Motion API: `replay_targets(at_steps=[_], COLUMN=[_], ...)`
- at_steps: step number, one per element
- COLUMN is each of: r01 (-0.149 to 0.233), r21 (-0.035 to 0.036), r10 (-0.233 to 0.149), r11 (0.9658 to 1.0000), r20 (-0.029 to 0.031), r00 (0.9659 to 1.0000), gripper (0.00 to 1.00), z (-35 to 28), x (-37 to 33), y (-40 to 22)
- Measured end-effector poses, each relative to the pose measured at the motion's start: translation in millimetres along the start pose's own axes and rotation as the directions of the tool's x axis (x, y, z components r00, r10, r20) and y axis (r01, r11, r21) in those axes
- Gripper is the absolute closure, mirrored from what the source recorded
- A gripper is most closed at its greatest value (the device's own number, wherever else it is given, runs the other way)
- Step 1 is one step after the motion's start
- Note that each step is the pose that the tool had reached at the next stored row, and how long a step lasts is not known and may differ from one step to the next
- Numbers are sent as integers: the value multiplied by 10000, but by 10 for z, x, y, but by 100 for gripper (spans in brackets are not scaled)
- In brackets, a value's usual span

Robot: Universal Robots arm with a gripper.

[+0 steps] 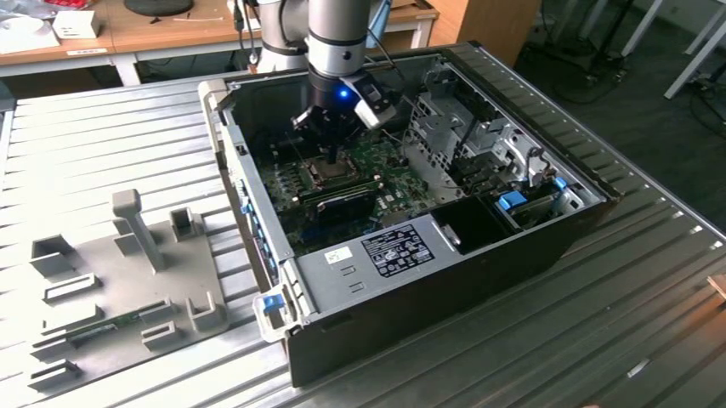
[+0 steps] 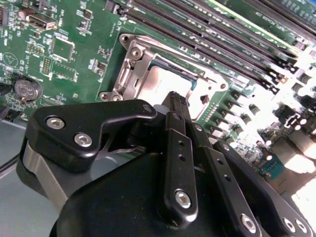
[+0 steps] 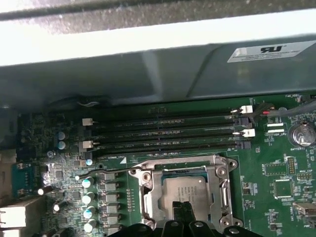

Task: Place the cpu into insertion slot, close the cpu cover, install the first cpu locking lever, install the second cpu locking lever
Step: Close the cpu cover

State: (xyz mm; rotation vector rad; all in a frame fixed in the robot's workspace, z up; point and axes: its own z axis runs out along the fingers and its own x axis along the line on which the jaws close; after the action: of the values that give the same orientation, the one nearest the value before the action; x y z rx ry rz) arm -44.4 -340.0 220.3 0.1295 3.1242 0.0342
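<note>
1. Dull silver-grey square cpu (image 3: 186, 191) lies inside the silver-bordered dark insertion slot (image 3: 223, 195).
2. Black gripper (image 3: 180, 210), fingers pinched together, holds nothing, poised over the chip.
3. Placement looks finished; what follows needs the chip level.

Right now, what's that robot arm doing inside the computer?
The robot arm is inside the open computer case. Its gripper, fingers closed together, hangs right above the cpu, which sits in the insertion slot on the green board. The shiny cpu cover seems to lie flat around the chip.
</note>
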Motion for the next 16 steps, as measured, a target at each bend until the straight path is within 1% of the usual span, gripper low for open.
replay_targets(at_steps=[1, 5, 8, 16], r01=[64, 247, 281, 289], r21=[-3, -9, -12, -12], r10=[-64, -247, -281, -289], r11=[10000, 9997, 9996, 9996], r20=[30, 48, 68, 74], r00=[10000, 9997, 9996, 9996], gripper=[90, 90, 90, 90], z=[2, 11, 18, 19], x=[0, 2, 28, 43], y=[0, 0, -2, -4])
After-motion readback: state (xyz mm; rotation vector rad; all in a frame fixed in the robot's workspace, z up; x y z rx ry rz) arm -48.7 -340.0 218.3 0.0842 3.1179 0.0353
